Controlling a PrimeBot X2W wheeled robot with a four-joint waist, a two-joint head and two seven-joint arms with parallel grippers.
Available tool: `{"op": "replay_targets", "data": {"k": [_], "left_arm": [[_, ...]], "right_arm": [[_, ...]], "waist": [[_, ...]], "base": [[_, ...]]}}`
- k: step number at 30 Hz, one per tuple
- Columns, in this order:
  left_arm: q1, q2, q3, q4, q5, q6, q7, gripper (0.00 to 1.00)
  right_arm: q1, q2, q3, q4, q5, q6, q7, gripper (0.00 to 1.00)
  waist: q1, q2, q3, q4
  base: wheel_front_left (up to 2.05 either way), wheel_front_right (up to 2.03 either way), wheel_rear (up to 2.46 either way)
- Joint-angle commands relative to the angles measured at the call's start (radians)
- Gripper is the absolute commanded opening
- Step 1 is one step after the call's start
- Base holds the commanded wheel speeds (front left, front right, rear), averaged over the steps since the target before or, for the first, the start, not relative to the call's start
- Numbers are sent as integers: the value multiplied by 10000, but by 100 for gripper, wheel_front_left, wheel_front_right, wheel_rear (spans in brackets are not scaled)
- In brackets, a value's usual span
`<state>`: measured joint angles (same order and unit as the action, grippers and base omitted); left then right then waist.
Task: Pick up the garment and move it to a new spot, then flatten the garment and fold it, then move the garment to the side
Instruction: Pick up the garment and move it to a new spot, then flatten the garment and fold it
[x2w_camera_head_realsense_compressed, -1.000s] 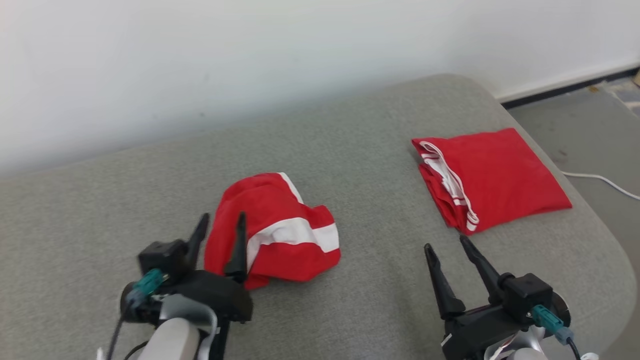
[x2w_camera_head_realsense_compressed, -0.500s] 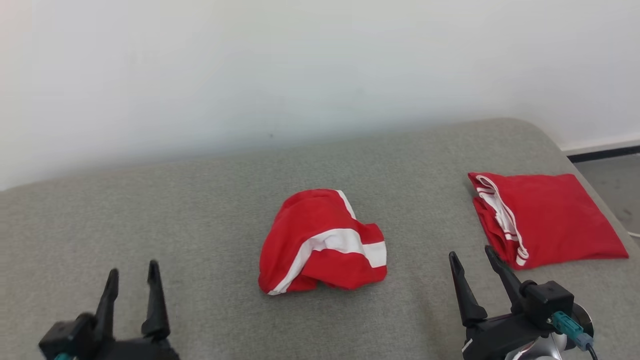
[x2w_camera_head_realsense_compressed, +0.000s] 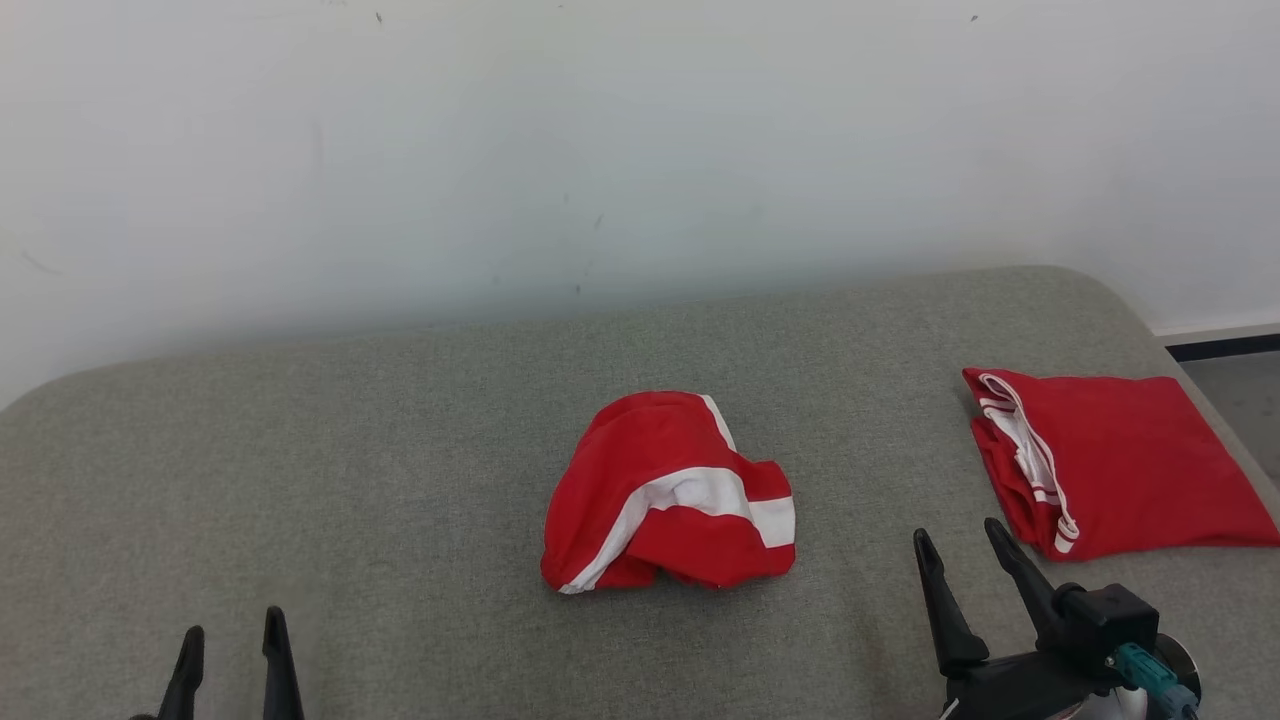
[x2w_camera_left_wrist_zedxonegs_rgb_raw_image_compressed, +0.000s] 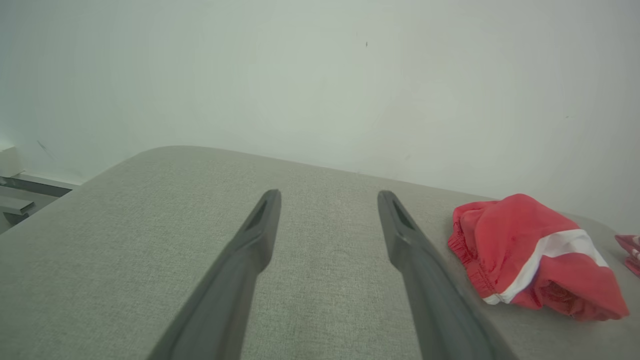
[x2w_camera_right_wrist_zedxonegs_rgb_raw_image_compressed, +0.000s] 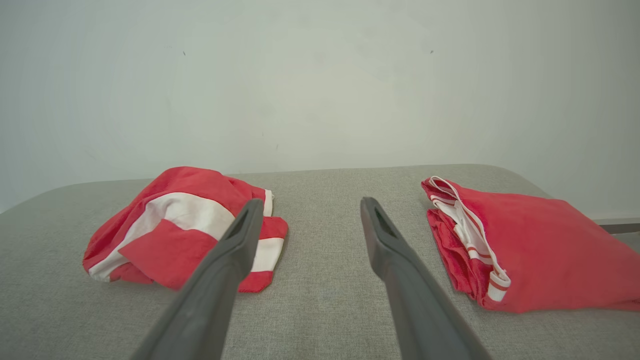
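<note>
Garment of crumpled red-and-white cloth (x2w_camera_head_realsense_compressed: 668, 495): seen at ten o'clock from nearer right gripper (x2w_camera_head_realsense_compressed: 956, 533) | left gripper (x2w_camera_head_realsense_compressed: 231, 625): farther | both: splayed wide, nothing held

Shows as a red garment (x2w_camera_head_realsense_compressed: 668, 492) with a broad white stripe, crumpled into a loose rounded mound, not flattened or folded. Lies near the middle of the grey fabric surface (x2w_camera_head_realsense_compressed: 350, 470), stripe bending across its front, a thin white edge at lower left.
</note>
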<state>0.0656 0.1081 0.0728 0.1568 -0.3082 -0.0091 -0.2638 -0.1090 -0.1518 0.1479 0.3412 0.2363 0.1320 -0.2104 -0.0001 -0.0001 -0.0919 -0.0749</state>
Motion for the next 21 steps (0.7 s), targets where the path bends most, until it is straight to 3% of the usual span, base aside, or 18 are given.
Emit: {"op": "replay_targets", "data": {"k": [1, 21], "left_arm": [[149, -14, 79, -35, 60, -36, -4, 100], [253, -401, 194, 98, 469, -175, -4, 100]], "right_arm": [[116, -66, 2, -30, 11, -28, -11, 100], [186, 119, -29, -7, -32, -28, -8, 100]], "waist": [[1, 1, -2, -11], [1, 1, 60, 67]], "base": [[0, 0, 0], [0, 0, 0]]}}
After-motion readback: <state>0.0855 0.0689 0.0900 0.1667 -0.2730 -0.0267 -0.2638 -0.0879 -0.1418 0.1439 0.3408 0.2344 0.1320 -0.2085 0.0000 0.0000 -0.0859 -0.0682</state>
